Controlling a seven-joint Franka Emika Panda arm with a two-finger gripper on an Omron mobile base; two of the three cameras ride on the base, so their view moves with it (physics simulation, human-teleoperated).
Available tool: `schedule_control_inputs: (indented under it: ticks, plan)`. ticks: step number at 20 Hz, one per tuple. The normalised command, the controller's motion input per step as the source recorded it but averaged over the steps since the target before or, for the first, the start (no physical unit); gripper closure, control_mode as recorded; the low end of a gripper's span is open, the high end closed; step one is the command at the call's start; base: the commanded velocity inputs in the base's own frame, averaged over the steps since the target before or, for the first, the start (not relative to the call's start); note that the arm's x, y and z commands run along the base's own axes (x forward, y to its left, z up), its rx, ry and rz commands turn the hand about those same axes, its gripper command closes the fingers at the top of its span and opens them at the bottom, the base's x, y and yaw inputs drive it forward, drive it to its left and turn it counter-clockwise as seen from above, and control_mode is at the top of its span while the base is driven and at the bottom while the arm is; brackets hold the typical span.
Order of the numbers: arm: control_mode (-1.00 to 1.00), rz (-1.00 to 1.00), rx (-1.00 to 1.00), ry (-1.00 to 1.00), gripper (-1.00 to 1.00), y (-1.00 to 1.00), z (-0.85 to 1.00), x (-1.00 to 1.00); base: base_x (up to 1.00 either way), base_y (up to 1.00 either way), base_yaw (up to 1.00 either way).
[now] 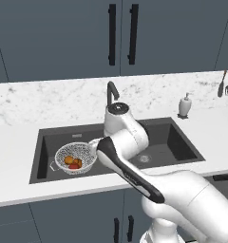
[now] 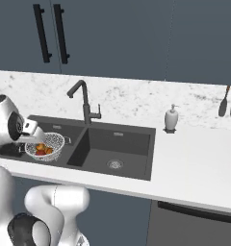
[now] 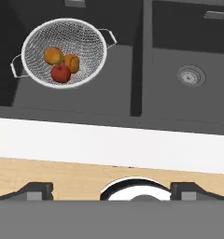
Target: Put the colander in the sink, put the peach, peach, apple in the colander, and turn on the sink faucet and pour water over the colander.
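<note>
The silver mesh colander [image 3: 87, 41] sits in the left basin of the dark sink [image 3: 179, 105]. Inside it lie two orange peaches [image 3: 53, 55] [image 3: 72, 62] and the red apple [image 3: 60, 73]. The base views show the same colander [image 1: 81, 150] [image 2: 53, 140] with the fruit in it. My gripper [image 3: 113, 191] is open and holds nothing. It hangs above the sink's front edge, to the right of the colander and apart from it. The dark sink faucet [image 1: 111, 92] [image 2: 83, 103] stands behind the divider between the basins. No water stream shows.
A white soap dispenser [image 1: 184, 105] [image 2: 171, 118] stands on the counter behind the right basin. Utensils [image 1: 223, 84] [image 2: 224, 106] hang on the back wall at the far right. White counter [image 3: 109, 144] borders the sink's front edge.
</note>
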Motion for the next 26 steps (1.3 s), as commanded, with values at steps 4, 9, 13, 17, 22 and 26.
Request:
schedule_control_inputs:
  ticks: [4, 9, 13, 17, 22, 26]
  plan:
    - [-1.0, 0.29, 0.29, -0.29, -1.0, -0.58, 0.54, -0.36, 0.0, 0.0, 0.0]
    - [-1.0, 0.24, 0.39, -0.09, -1.0, -0.57, 0.5, -0.31, 0.0, 0.0, 0.0]
    - [-1.0, 0.1, 0.53, 0.0, -1.0, -0.45, 0.38, -0.31, 0.0, 0.0, 0.0]
    - [-1.0, 0.0, 0.68, 0.23, -1.0, -0.39, 0.58, -0.03, 0.0, 0.0, 0.0]
    - [-1.0, 0.0, 0.52, 0.2, -1.0, -0.3, 0.32, -0.09, 0.0, 0.0, 0.0]
    - [-1.0, 0.0, 0.27, 0.0, -1.0, -0.08, -0.05, 0.14, 0.0, 0.0, 0.0]
